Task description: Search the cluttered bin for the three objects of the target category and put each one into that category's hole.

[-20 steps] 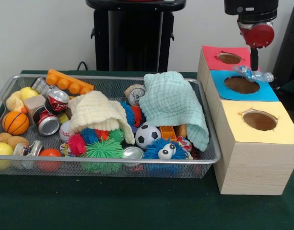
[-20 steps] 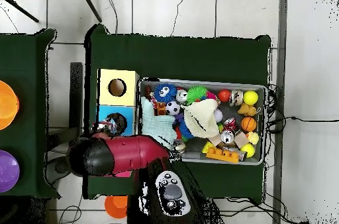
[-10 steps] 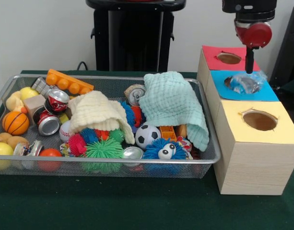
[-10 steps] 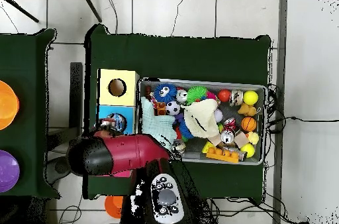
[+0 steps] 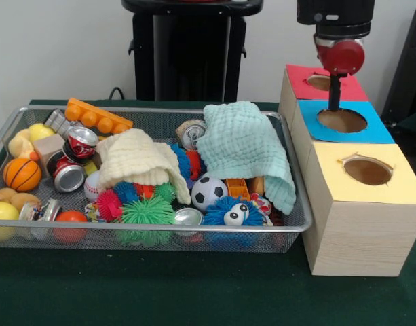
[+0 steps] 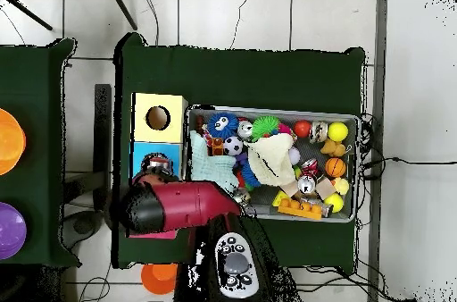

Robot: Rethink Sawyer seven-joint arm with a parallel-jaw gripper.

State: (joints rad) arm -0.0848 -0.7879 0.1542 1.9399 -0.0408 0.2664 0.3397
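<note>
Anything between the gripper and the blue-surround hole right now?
Nothing: in the front view the gripper hangs just above the blue-surround hole, with no bottle in it or between them.

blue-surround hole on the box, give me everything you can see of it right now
The blue-surround hole is a round opening cut through the top of the pale wooden box, framed by a flat sheet of blue paper. It sits in the middle section, between the red-surround hole behind and the yellow-surround hole in front. Its inside looks brown and dark; no bottle shows in it. The gripper hangs just above its far rim, touching nothing visible.
</note>
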